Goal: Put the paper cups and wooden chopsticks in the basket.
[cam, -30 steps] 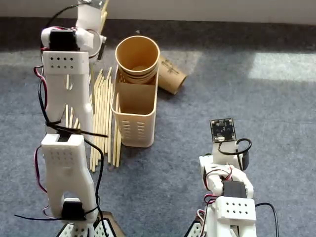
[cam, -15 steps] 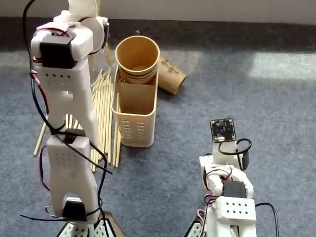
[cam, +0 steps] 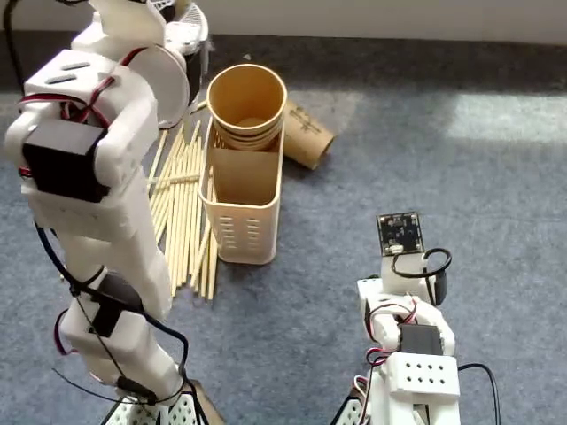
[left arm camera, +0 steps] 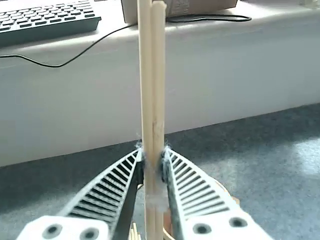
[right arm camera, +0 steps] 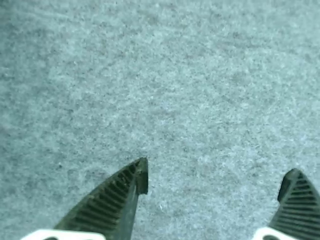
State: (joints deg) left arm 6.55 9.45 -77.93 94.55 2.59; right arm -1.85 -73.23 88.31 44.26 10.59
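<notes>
- High view: a cream basket (cam: 239,235) stands on the grey carpet (cam: 461,221), somewhat left of the carpet's middle. Its long side runs from the far edge toward the near edge.
- A stack of paper cups (cam: 246,99) sits upright, mouth up, in the basket's far compartment and rises above the rim.
- One more paper cup (cam: 307,135) lies on its side on the carpet just beside the basket's far right corner. Whether it touches the basket cannot be told.
- Loose wooden chopsticks (cam: 182,208) lie on the carpet along the basket's left side. Most run parallel to it, a few lie across the others, and the nearest are right against the basket wall.
- The left arm (cam: 89,159) stands tall over the carpet's left side, above part of the loose sticks, with its upper end toward the far edge.
- Left wrist view: the left claw (left arm camera: 152,159) is drawn narrow on a pair of chopsticks (left arm camera: 152,75), its ribbed fingers (left arm camera: 112,187) pressing them from both sides. The two sticks lie side by side, touching, and reach well past the fingertips.
- Behind them, beyond the carpet's far edge, a white ledge (left arm camera: 240,65) carries a keyboard (left arm camera: 45,20) and a dark cable (left arm camera: 75,55).
- The right arm (cam: 407,354) sits at the carpet's near edge, right of the middle and well apart from the basket.
- Right wrist view: the right claw (right arm camera: 217,175) is spread wide, with just carpet between its fingertips.
</notes>
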